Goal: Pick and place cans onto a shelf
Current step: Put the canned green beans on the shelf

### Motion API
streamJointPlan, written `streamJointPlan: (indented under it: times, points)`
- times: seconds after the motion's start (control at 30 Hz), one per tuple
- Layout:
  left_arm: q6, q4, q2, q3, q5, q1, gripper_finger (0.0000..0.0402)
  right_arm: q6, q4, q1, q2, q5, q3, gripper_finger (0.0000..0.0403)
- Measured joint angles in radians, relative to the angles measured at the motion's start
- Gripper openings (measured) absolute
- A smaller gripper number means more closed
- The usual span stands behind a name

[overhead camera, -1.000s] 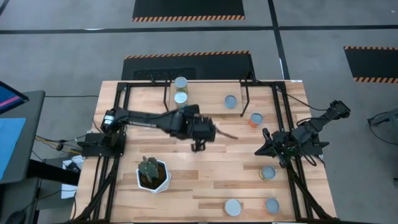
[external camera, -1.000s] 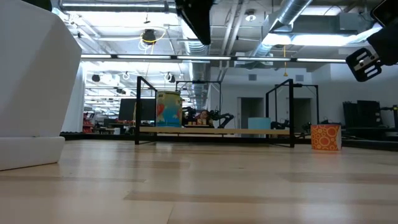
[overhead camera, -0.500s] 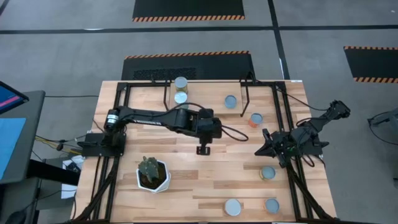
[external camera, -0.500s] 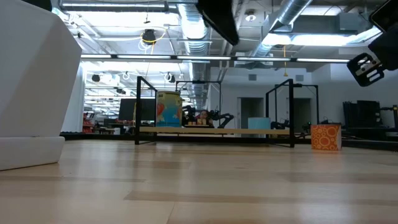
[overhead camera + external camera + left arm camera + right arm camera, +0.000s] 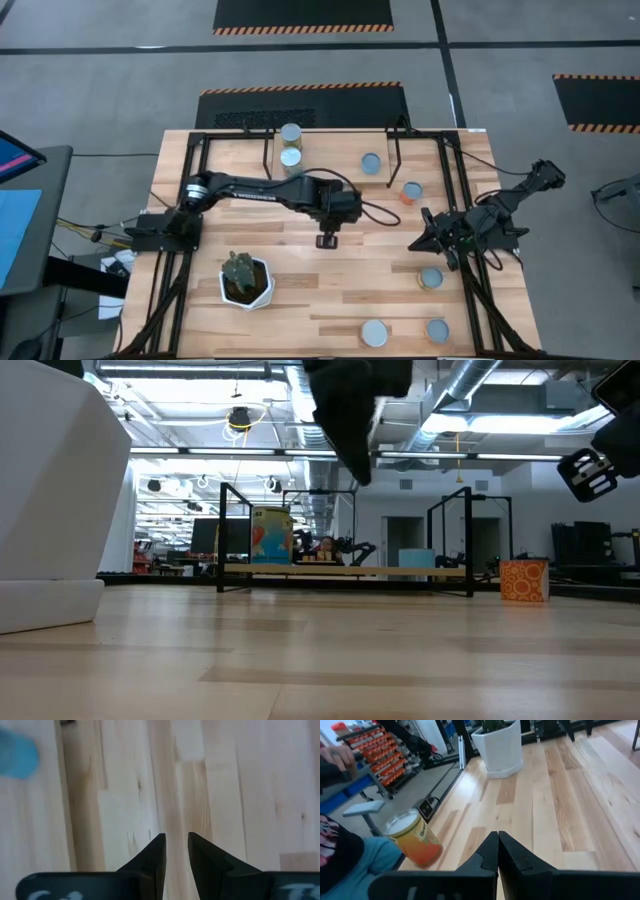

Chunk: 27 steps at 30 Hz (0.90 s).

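Note:
The shelf (image 5: pixel 350 571) stands at the table's far side and also shows in the high view (image 5: pixel 330 150). Two cans (image 5: pixel 290 133) (image 5: pixel 291 156) stand on its left part and a blue-topped can (image 5: pixel 371 163) on its right part. An orange can (image 5: pixel 410 191) stands on the table to the right of the shelf. Three more cans (image 5: pixel 431 278) (image 5: pixel 374 333) (image 5: pixel 437 330) stand near the near right corner. My left gripper (image 5: pixel 326 241) hangs over bare wood at mid-table, its fingers (image 5: pixel 176 842) a narrow gap apart and empty. My right gripper (image 5: pixel 418 240) waits at the right, shut (image 5: pixel 498 840) and empty.
A white hexagonal pot with a cactus (image 5: pixel 245 280) stands near the front left. A black frame (image 5: pixel 200 150) borders the table. In the right wrist view an orange can (image 5: pixel 412 845) stands by the table's edge, and a person's blue sleeve (image 5: pixel 350 865) shows to its left.
My left gripper has gone a little toward the table's right edge and come down lower over the middle of the table, as the arm stretched out away from the shelf.

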Motion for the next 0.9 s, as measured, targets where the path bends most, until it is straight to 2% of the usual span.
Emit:
streamJointPlan:
  times: [0.2,0.37,0.5,0.57,0.73,0.9]
  points:
    - [0.006,0.063,0.03,-0.004,0.01,-0.016,0.0071,-0.001,-0.002,0.0,0.002,0.0,0.0,0.0024]
    - [0.02,0.114,0.064,-0.006,0.112,-0.026,0.0071,-0.002,-0.008,0.0,0.002,0.0,0.0,0.0024]
    - [0.024,0.151,0.088,-0.004,0.108,-0.039,0.0071,-0.018,-0.007,0.0,0.002,0.0,0.0,0.0024]
    - [0.029,0.118,0.09,-0.009,0.108,-0.046,0.0071,-0.03,0.004,0.0,0.006,0.0,0.0,0.0024]
    - [0.046,0.136,0.1,-0.006,0.11,-0.054,0.0071,-0.092,0.037,0.0,0.015,0.0,0.001,0.0024]
    - [0.044,0.154,0.1,-0.006,0.108,-0.052,0.0071,-0.232,0.12,0.001,0.018,-0.007,0.019,0.0024]
